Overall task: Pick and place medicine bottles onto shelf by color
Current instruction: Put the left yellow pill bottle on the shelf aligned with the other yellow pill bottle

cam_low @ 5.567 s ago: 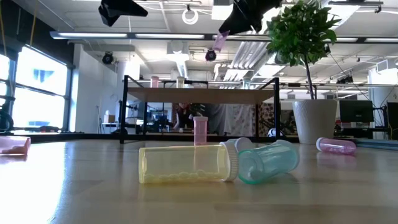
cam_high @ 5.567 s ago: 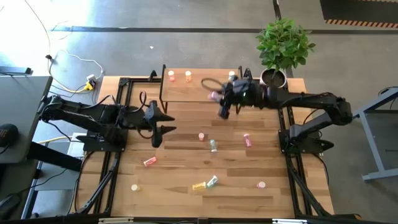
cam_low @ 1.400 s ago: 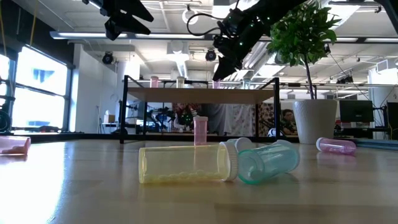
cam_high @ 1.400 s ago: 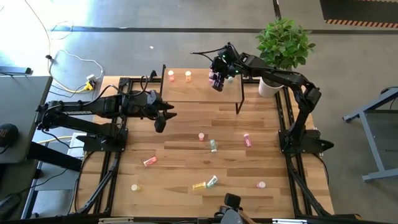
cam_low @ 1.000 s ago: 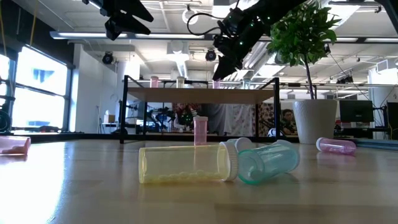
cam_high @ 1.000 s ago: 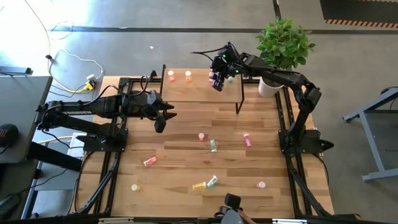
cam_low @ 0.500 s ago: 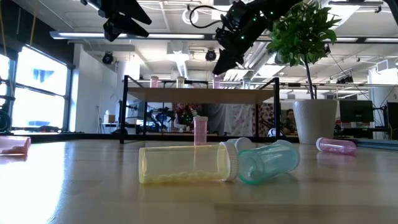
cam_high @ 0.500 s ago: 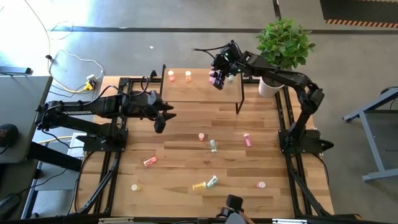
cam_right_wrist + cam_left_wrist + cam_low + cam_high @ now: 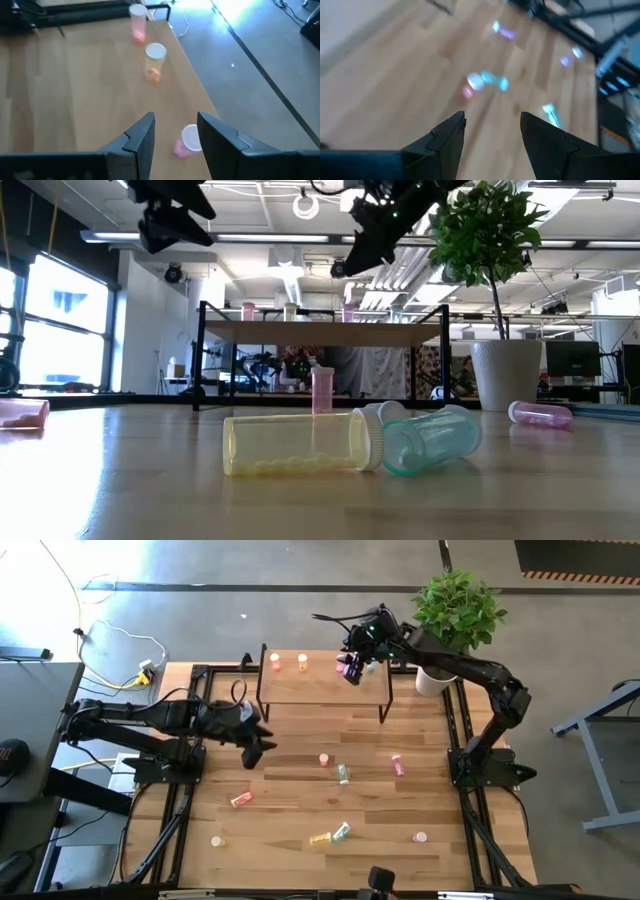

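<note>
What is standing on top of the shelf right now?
On the shelf, four upright bottles in a row along its far edge: a red-orange bottle, a yellow bottle, a pink bottle and a pale green bottle. Nothing more shows there.

The small raised light-wood shelf on thin black legs (image 9: 300, 686) stands at the far edge of the surface. On its top, along the far edge, four tiny pale-capped bottles stand upright: a red-orange one (image 9: 137, 22) near the left end, a yellowish one with an orange base (image 9: 154, 62) just beside it, a pink one (image 9: 186, 140) further right, and a pale green one right of the pink one. In front of the shelf more bottles are scattered; a clear yellow bottle (image 9: 298, 443) and a pale green one (image 9: 432, 440) lie on their sides, touching.
</note>
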`<state>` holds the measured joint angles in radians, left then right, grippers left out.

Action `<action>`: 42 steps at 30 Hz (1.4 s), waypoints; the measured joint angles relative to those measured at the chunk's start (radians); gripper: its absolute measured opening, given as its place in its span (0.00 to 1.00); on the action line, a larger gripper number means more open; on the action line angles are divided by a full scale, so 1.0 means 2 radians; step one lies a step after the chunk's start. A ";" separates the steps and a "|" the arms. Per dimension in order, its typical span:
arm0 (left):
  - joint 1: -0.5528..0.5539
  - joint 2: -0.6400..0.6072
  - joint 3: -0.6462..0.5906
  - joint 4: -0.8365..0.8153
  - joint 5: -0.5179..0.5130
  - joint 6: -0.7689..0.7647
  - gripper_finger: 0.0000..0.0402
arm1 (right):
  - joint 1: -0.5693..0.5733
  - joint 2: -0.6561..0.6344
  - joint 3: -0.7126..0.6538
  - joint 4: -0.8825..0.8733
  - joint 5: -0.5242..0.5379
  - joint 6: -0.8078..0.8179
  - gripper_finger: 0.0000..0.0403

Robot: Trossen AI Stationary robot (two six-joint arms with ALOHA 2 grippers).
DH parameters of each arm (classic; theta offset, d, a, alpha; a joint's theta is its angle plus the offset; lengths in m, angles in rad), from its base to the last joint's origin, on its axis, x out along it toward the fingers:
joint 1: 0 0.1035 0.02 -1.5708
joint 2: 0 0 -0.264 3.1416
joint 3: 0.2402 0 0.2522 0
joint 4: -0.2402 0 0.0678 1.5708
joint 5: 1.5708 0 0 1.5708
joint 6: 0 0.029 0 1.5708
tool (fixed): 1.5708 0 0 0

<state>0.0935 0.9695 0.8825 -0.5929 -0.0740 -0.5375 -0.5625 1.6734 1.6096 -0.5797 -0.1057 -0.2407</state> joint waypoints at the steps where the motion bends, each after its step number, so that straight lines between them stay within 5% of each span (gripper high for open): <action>1: -0.010 0.000 0.000 -0.009 0.003 -0.011 0.46 | 0.003 -0.003 0.000 0.001 0.000 0.000 0.35; 12: -0.151 0.000 0.000 -0.109 0.022 -0.114 0.46 | 0.030 -0.016 0.000 0.004 0.065 0.044 0.35; 29: -0.400 0.005 0.000 -0.124 0.020 -0.255 0.46 | 0.097 -0.047 0.000 0.008 0.066 0.178 0.35; 42: -0.486 0.121 0.000 -0.124 0.019 -0.279 0.46 | 0.142 -0.047 0.000 -0.042 0.062 0.195 0.35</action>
<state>-0.8790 1.2123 0.8825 -0.8406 -0.0368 -1.0957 -0.2789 1.5791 1.6100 -0.6631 0.0186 0.1497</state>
